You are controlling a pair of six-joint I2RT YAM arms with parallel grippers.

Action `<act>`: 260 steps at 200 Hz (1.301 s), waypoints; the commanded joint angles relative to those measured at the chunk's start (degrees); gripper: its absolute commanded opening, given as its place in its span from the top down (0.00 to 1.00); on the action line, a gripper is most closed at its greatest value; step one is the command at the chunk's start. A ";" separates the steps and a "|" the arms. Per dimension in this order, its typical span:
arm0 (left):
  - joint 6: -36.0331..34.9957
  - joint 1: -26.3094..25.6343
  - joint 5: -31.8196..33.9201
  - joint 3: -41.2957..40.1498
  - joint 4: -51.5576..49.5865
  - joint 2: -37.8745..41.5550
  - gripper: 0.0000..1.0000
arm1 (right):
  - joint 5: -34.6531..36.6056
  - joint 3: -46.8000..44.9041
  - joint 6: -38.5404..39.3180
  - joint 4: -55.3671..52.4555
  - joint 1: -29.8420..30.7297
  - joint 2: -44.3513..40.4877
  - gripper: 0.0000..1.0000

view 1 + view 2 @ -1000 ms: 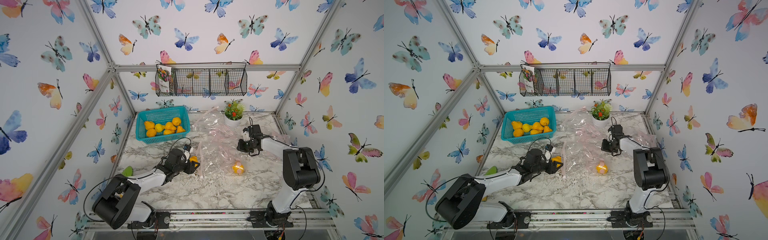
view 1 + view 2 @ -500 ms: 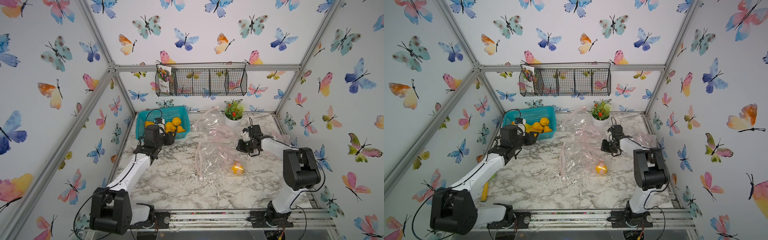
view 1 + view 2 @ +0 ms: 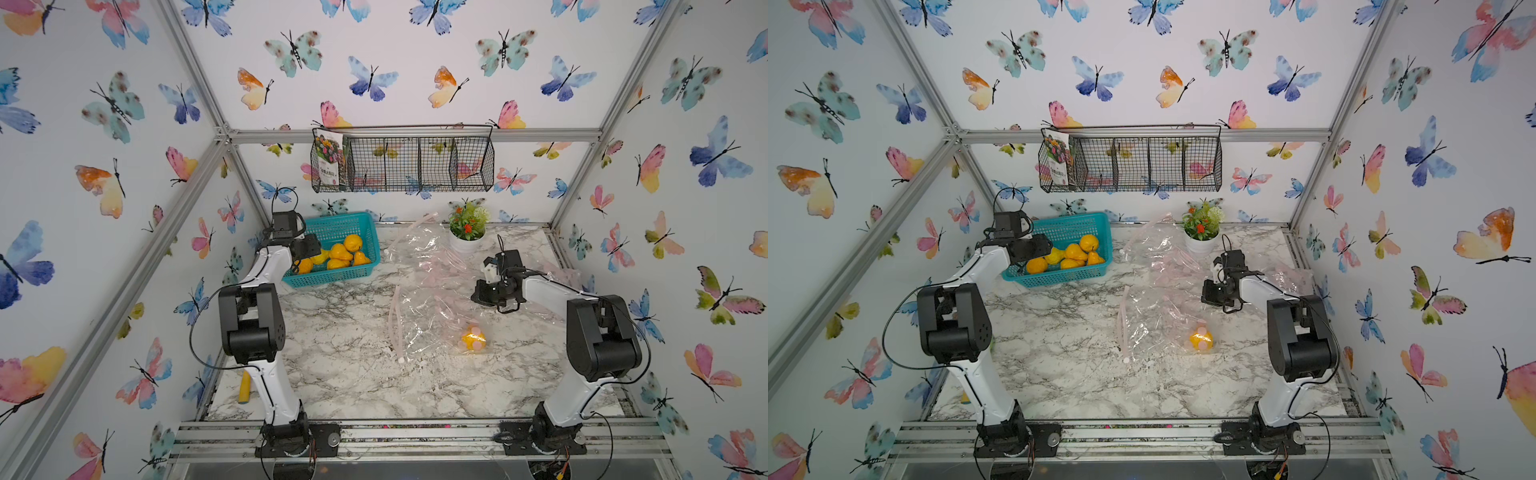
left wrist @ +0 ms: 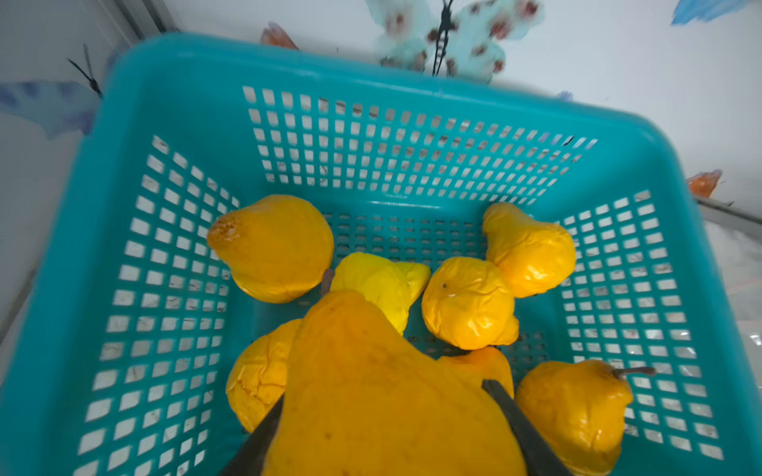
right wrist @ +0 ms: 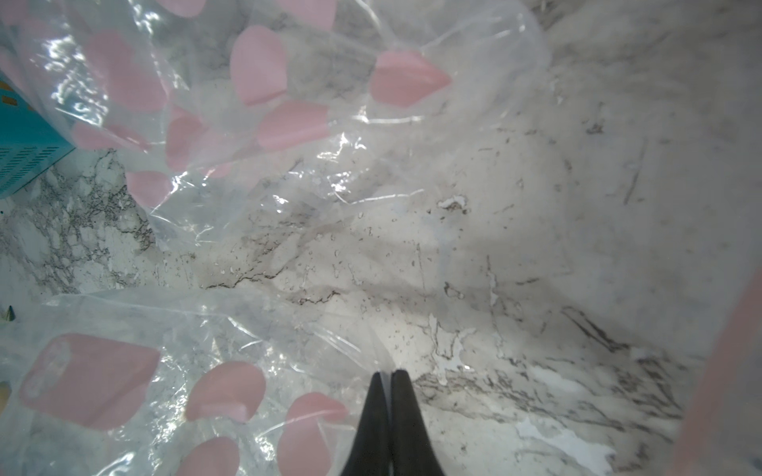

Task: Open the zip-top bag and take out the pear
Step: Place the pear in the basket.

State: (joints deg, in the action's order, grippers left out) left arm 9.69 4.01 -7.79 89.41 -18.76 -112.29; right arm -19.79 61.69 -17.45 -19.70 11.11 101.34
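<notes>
Bright even light; glare on bag (image 5: 338, 189); edges seemingly blurred.

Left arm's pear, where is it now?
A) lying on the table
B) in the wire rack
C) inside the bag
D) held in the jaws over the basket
D: in the left wrist view the pear fills the foreground, gripped on both sides, with the basket below it.

White links (image 3: 269, 266) between boxy black joints (image 3: 600, 340), looping black cables (image 3: 190, 336), slim black jaws
</notes>
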 commanded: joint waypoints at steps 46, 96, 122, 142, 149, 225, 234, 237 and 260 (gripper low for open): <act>-3.18 -0.46 -11.00 2.61 -7.37 -5.15 0.34 | -1.37 0.50 0.42 -1.30 0.05 -1.26 0.98; -5.30 -0.49 -13.08 0.69 -9.95 3.41 0.22 | -2.01 1.09 0.75 -1.28 0.06 -0.77 0.98; -5.74 -0.49 -12.81 -2.54 -10.79 7.75 0.21 | -2.27 1.00 0.80 -1.15 0.06 -0.69 0.98; -5.76 -0.47 -12.77 -5.85 -10.78 11.40 0.22 | -2.53 0.99 0.84 -1.13 0.05 -0.65 0.97; -5.83 -0.70 -13.02 -7.23 -10.70 12.62 0.22 | -2.62 1.01 0.83 -1.04 0.05 -0.64 0.98; -1.78 -13.17 -19.36 -29.10 -4.35 26.67 0.57 | -3.74 1.10 0.75 -0.87 0.07 0.08 0.98; -0.04 -14.77 -23.58 -32.67 -1.79 28.08 0.64 | -3.81 1.12 0.67 -0.86 0.05 0.10 0.97; 0.48 -15.28 -24.23 -33.82 -1.08 28.54 0.66 | -3.85 1.08 0.62 -0.86 0.05 0.16 0.98; 4.63 -18.20 -28.63 -41.21 5.31 30.41 0.73 | -4.42 1.18 0.49 -0.94 0.05 0.34 0.98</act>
State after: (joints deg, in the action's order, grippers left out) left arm 8.75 -11.99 -28.51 54.72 -21.50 -84.64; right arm -22.72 61.73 -17.32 -19.84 11.11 101.34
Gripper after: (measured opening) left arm 0.313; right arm 0.047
